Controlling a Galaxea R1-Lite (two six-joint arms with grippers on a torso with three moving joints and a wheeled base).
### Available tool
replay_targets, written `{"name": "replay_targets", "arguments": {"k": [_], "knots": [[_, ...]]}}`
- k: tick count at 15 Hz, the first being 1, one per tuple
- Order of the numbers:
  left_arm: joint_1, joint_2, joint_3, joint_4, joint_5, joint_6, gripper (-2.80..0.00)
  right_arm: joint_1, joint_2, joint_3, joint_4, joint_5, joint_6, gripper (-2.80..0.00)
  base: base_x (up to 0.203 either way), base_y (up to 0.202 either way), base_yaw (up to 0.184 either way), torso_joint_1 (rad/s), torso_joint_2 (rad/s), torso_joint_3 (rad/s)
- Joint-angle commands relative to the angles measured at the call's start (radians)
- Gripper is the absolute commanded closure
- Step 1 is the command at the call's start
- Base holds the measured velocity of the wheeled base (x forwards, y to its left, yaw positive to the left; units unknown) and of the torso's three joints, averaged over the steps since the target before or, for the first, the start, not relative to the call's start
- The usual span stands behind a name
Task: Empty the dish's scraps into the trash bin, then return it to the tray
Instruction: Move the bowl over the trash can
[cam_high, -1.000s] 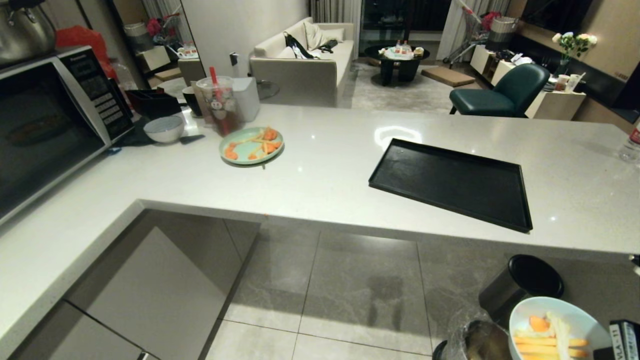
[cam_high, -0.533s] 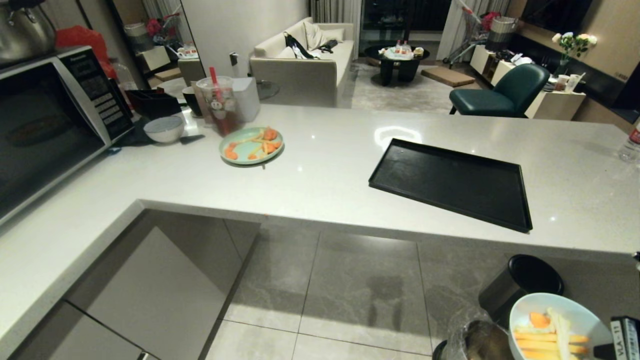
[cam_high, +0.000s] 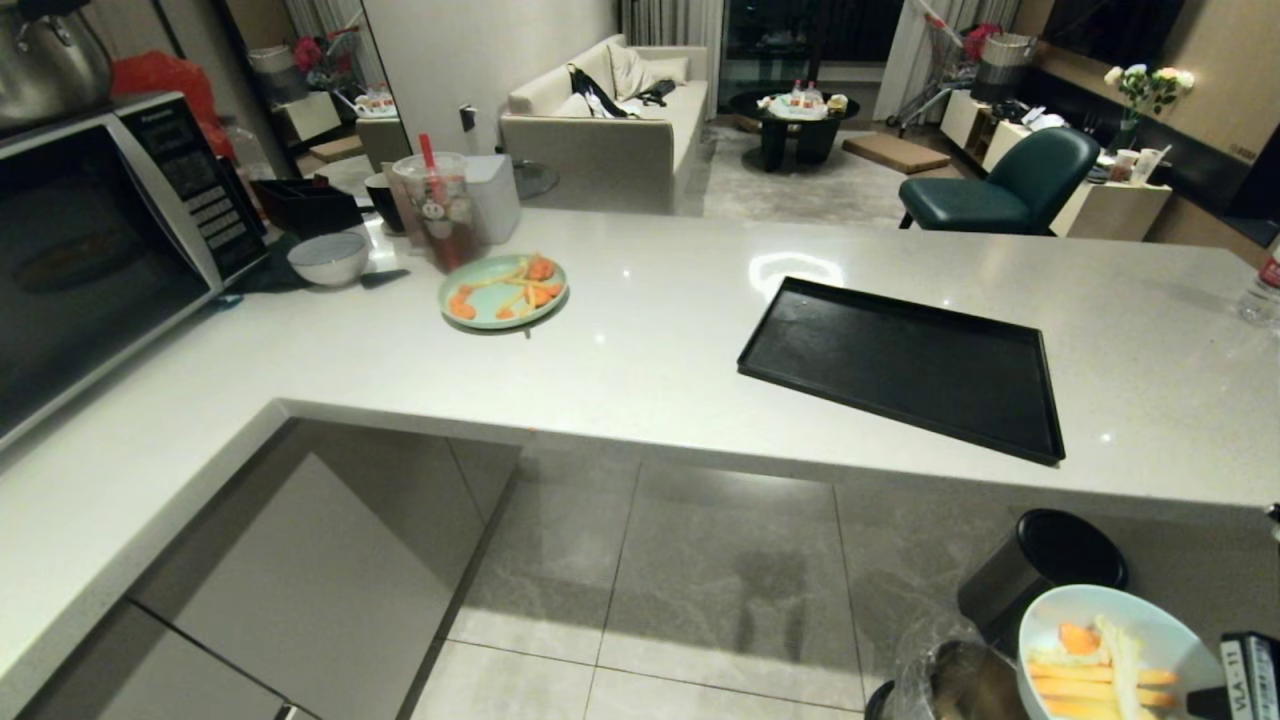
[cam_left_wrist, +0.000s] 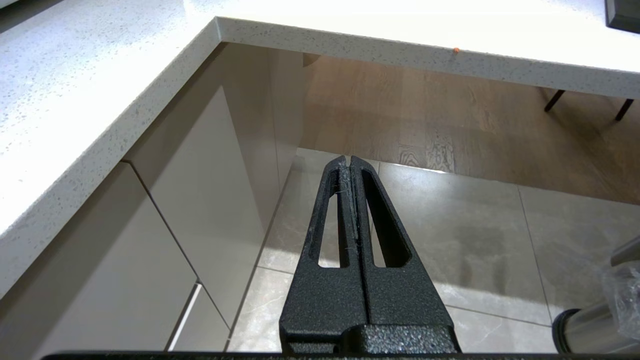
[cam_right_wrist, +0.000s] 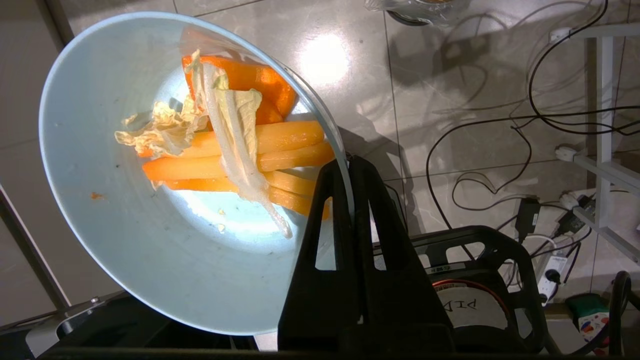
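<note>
The dish (cam_high: 1150, 615), a light-blue bowl, hangs tilted low over the floor at the bottom right of the head view. My right gripper (cam_right_wrist: 347, 162) is shut on its rim (cam_right_wrist: 330, 135), one finger inside and one outside. The scraps (cam_right_wrist: 240, 160), pale sticks, orange carrot and a limp cabbage leaf, lie inside against the wall nearest the gripper. The trash bin (cam_high: 960, 685), shiny steel with a clear bag, stands just left of the dish. The black tray (cam_high: 900, 365) lies bare on the counter. My left gripper (cam_left_wrist: 348, 160) is shut and parked above the floor by the cabinet.
A black-lidded steel bin (cam_high: 1050, 565) stands behind the dish under the counter edge. On the counter sit a pale-green plate with food (cam_high: 502, 292), a white bowl (cam_high: 328, 257), a drink cup (cam_high: 437, 210) and a microwave (cam_high: 100, 240). Cables (cam_right_wrist: 500, 140) trail on the floor.
</note>
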Motion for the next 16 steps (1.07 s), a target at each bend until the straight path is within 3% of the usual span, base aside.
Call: {"name": "replay_targets", "arguments": {"k": [1,6,16], "knots": [[0.000,0.000,0.000,-0.001,0.001,-0.001,0.00,-0.001,0.002,-0.002,0.005,-0.001,0.003,0.00,0.000,0.000,0.000,0.000,0.00,0.000],[-0.001,0.001,0.000,-0.001,0.001,-0.001,0.00,-0.002,0.002,-0.003,0.005,-0.002,0.003,0.00,-0.002,0.000,-0.015,0.002,0.00,0.000],[0.000,0.001,0.000,-0.001,0.001,-0.001,0.00,-0.002,0.002,0.000,0.005,-0.004,0.026,0.00,0.001,0.008,-0.171,0.003,0.00,0.003]]}}
